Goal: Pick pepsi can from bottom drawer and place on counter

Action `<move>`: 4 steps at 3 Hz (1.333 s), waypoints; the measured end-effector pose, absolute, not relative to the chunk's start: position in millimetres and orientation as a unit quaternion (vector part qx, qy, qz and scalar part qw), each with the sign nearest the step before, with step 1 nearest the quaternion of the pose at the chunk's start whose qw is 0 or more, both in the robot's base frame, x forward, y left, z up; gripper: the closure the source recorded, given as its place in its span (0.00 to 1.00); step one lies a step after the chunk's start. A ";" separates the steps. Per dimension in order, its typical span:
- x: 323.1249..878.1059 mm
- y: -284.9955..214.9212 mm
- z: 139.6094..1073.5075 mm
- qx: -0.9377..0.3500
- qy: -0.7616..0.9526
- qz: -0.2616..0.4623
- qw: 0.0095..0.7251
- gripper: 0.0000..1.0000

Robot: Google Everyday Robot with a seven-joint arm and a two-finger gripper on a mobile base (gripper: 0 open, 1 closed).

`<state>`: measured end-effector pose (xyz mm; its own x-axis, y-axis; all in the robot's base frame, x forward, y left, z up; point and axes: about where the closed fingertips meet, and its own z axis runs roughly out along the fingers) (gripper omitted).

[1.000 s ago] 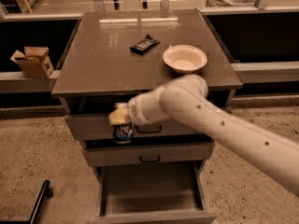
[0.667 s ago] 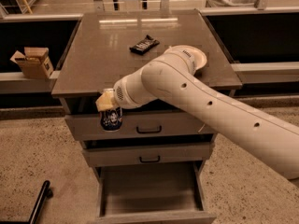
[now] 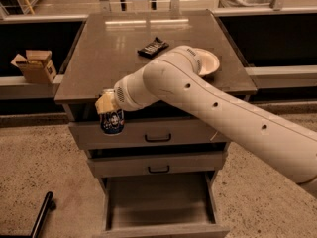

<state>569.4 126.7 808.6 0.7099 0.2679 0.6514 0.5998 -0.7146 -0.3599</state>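
Note:
The pepsi can, dark blue with white markings, hangs upright in front of the top drawer, its silver top level with the front edge of the counter. My gripper is shut on the pepsi can from above, at the counter's front left edge. The bottom drawer is pulled open below, with a plain grey inside and nothing visible in it. My white arm reaches in from the right across the cabinet front.
A black snack bar wrapper and a pale bowl lie on the counter toward the back right. Two shut drawers with black handles sit above the open one. A cardboard box stands on a ledge at left.
The gripper has carried the can left and upward, from in front of the top drawer to the level of the counter's front edge.

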 end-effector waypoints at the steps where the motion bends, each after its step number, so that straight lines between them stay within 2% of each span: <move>1: 575.9 127.9 816.2 -0.879 -0.251 -0.299 0.274 1.00; 4: 687.2 202.0 910.1 -0.891 -0.248 -0.310 0.220 1.00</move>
